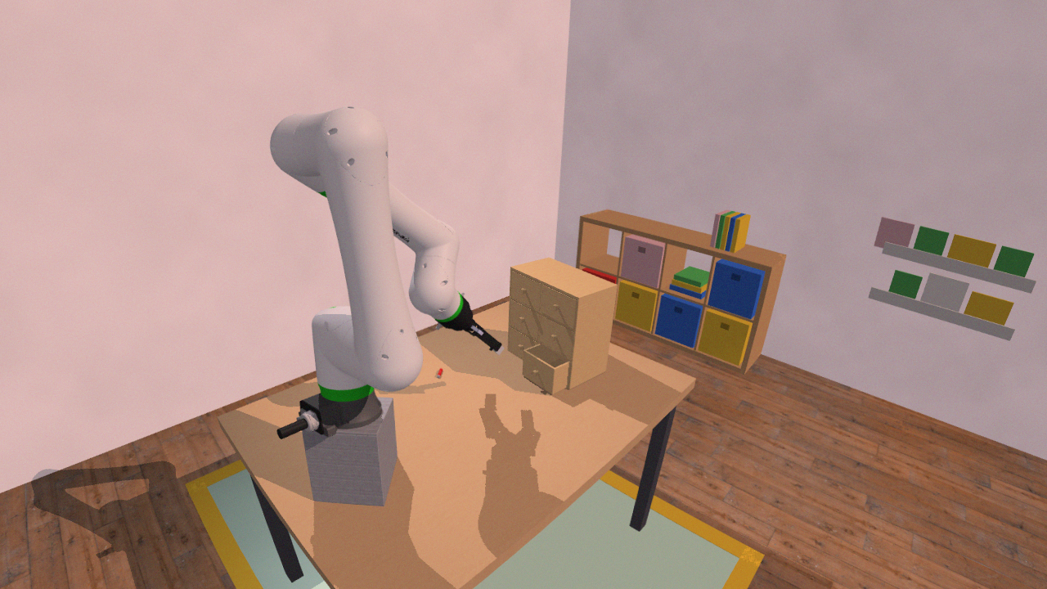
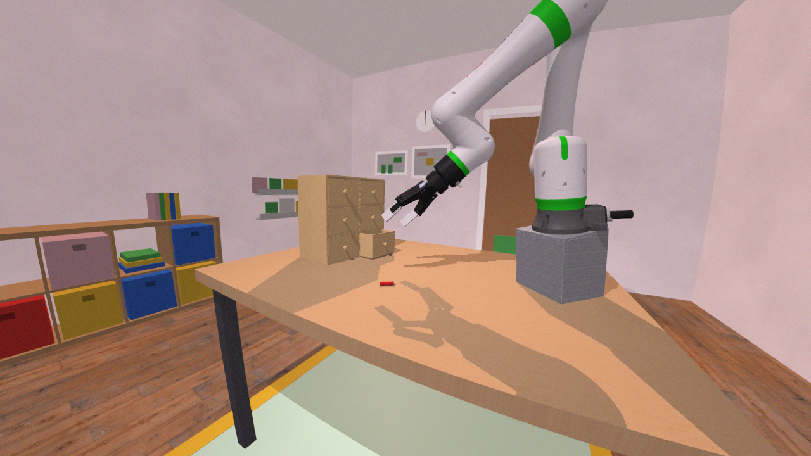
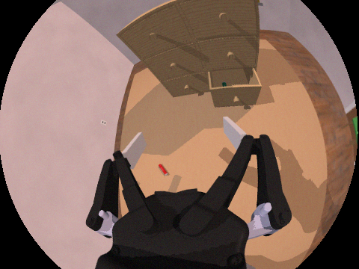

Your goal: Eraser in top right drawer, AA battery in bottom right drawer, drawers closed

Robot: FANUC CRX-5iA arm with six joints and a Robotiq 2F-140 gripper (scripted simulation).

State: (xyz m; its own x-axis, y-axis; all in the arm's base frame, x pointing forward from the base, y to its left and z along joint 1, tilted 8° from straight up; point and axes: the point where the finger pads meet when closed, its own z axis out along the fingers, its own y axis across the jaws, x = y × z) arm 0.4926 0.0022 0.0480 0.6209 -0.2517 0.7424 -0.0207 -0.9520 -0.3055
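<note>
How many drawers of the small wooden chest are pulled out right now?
1. Only the bottom-row right drawer of the small wooden chest stands out; the other five fronts sit flush.

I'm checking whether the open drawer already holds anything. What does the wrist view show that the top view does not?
Only the wrist view looks into the open bottom-right drawer, where a small green thing lies; what it is I cannot tell. Only the top view shows the whole arm and the shelf unit behind. Both show the chest, the small red thing on the table, and the open, empty tool.
</note>
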